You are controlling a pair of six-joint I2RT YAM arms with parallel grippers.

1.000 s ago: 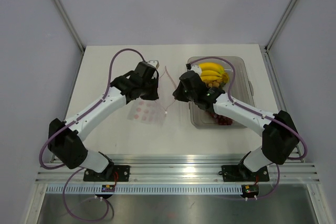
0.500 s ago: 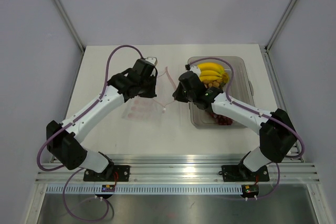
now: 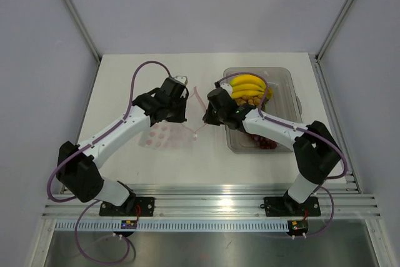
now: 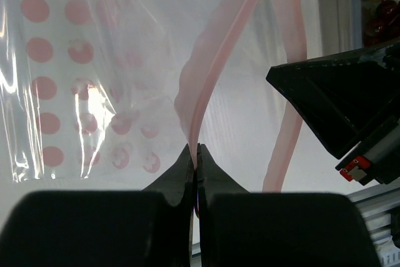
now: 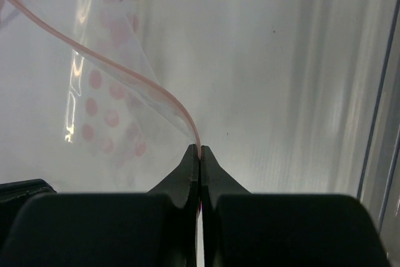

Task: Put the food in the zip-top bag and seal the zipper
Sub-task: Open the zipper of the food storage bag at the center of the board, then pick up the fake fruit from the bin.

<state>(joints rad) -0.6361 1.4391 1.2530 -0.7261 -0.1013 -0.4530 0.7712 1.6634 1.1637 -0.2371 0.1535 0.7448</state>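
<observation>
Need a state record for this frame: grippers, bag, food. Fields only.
left gripper: shut on zipper
right gripper: shut on zipper
zip-top bag: mouth open, no food inside
bananas: in tray
round fruits: in tray, beside bananas
grapes: in tray, near end

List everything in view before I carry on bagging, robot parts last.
zip-top bag: one, clear with pink-red dots, on the table left of the tray
zipper: two lips, pink-red, held apart between the grippers
bananas: one bunch, yellow, far end of the tray
small round fruits: one cluster, tan-orange, in the tray against the bananas
grapes: one bunch, dark red, near end of the tray
tray: one, clear, right side of the table
table: one, white
left gripper: black, shut on one zipper lip
right gripper: black, shut on the other lip
</observation>
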